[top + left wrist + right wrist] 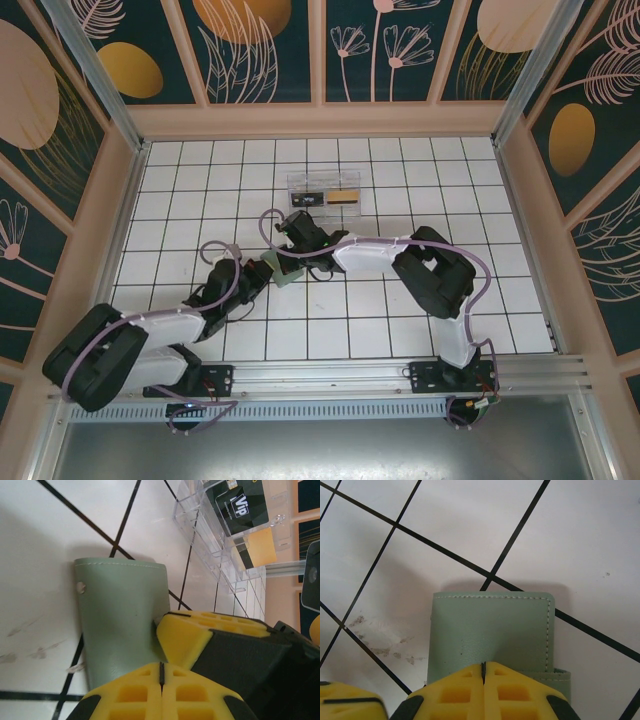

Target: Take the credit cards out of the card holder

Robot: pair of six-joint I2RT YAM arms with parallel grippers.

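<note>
1. Two arms: left arm and right arm, both reaching to mid tabletop, wrists close together.
2. Two end effectors. The left end effector is clenched, yellow fingers pressed together on one edge of the holder. The right end effector is also clenched, pinching an adjoining edge of the same holder.
3. One holder: pale green, stitched, held above the tabletop near the middle, gripped from two sides. It is closed, with a small tab poking out at one corner beside the right fingers.
4. One clear tray, farther back on the tabletop, apart from the holder.
5. Two cards visible in the tray: black card with "VIP" print and yellow card, side by side. Can't tell if more are under them.
6. No cards visible sticking out of the holder.
7. The tabletop is white with a black grid of lines. There are grey scuff marks beside the holder.
8. One metal rail runs along the near edge, with the arm bases bolted on it.
9. Walls on three sides: dark teal panels with peach and gold leaf and flower prints, in light wooden frames.
</note>
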